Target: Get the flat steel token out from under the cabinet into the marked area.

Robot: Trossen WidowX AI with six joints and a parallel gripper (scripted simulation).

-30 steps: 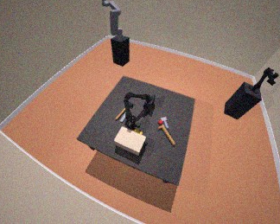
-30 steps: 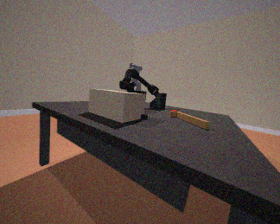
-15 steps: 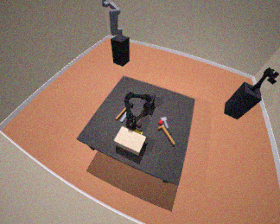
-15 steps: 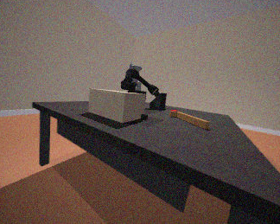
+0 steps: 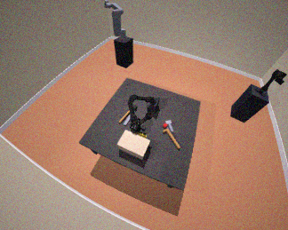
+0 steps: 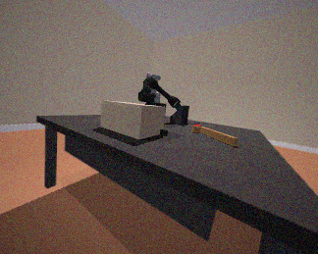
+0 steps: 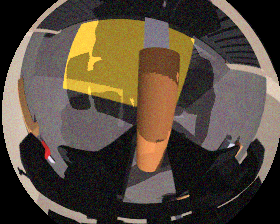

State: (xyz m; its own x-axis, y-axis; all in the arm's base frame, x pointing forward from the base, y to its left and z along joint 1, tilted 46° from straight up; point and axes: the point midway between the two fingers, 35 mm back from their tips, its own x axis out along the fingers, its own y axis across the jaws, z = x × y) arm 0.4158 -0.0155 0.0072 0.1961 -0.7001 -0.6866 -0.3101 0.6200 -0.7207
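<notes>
My gripper (image 5: 136, 126) (image 7: 151, 129) is shut on a wooden-handled tool (image 7: 158, 95), just in front of the cabinet (image 5: 134, 142) (image 6: 121, 119). The tool's round handle stands out between the fingers in the wrist view. Its flat grey metal part points toward the dark cabinet side at the top, where its far end is hidden. The yellow marked area (image 5: 143, 135) (image 7: 112, 55) lies below the tool, partly covered by it and by dark shadows. I cannot make out the steel token in any view. In the exterior view the cabinet hides the fingers.
A wooden stick with a short crosspiece (image 5: 172, 139) (image 6: 217, 135) lies on the table (image 5: 103, 131) to one side, near a grey angled piece (image 5: 169, 123) and a red object (image 5: 164, 125). Another wooden handle (image 5: 124, 116) with a grey part lies on the arm's other side.
</notes>
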